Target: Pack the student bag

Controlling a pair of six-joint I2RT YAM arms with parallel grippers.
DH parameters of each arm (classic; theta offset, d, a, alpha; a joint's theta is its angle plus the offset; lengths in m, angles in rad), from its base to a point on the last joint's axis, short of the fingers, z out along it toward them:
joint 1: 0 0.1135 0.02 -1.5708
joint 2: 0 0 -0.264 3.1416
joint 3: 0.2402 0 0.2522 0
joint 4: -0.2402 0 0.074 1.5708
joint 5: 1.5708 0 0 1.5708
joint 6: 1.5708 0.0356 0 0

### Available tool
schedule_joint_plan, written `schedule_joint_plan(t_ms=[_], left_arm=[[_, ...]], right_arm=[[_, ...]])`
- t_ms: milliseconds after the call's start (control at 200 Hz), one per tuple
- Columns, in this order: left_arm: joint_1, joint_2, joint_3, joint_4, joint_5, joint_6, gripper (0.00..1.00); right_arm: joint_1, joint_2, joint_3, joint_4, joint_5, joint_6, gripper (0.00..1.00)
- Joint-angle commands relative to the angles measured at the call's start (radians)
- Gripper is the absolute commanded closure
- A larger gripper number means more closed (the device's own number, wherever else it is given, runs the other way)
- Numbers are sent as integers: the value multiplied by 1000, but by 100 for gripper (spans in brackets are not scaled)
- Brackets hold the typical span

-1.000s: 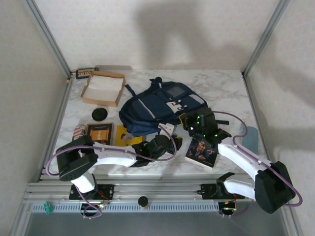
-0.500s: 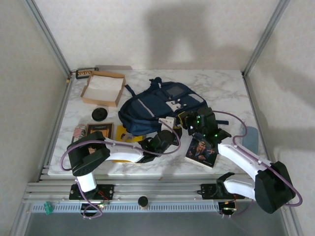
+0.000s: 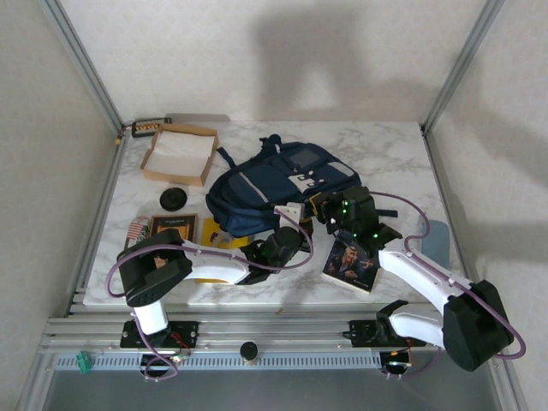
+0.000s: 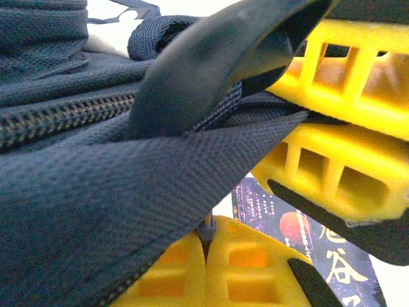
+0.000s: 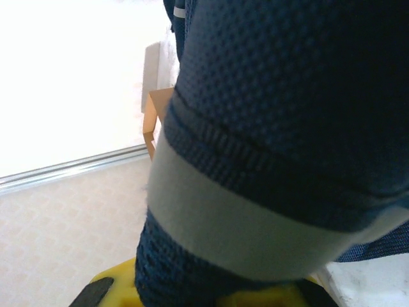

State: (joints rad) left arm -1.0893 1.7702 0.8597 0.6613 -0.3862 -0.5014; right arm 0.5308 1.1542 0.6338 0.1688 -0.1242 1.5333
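1. Marble worktop (image 3: 385,163) between pale walls carries everything. The bag (image 3: 274,184) lies flat at its middle, top end to the far side, with the box (image 3: 180,154) near its far-left side.
2. What changed: in the last second my left arm (image 3: 214,267) shifted a little forward at the bag's near rim. The right arm (image 3: 428,278) has not moved.
3. Left arm pose: it lies low, elbow back over its base, forearm stretched rightward across the near worktop.
4. Right arm pose: its elbow sits out at the near right, and the forearm reaches up and left over a book (image 3: 351,261) to the bag's near-right corner.
5. The left tool (image 4: 206,256) went from spread to pressed together. Its wrist view shows the yellow fingers meeting on a small dark tab at the fabric's edge, beside the zip (image 4: 57,118). It may be the pull; I cannot be sure.
6. The right tool (image 3: 330,208) is clamped on a fold of bag fabric, seen from the left wrist view.
7. My reading: both tools now grip the bag, so I am at the opening step. Nothing looks packed yet, since the book lies outside.
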Motion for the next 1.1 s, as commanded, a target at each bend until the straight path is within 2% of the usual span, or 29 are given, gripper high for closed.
schedule_joint_plan(t_ms=[0,596,961,1092], left_arm=[[9,-47,-36,-34,-14,-52,100],[23,-207,-156,-120,34,-157,100],[38,-358,-235,-249,63,-171,100],[72,-333,-200,-201,104,-165,100]], right_arm=[[6,-5,62,127,-1,2,100],[-70,-9,71,100,-21,-31,100],[-249,83,113,88,-175,-122,100],[-278,127,175,46,-201,-199,100]])
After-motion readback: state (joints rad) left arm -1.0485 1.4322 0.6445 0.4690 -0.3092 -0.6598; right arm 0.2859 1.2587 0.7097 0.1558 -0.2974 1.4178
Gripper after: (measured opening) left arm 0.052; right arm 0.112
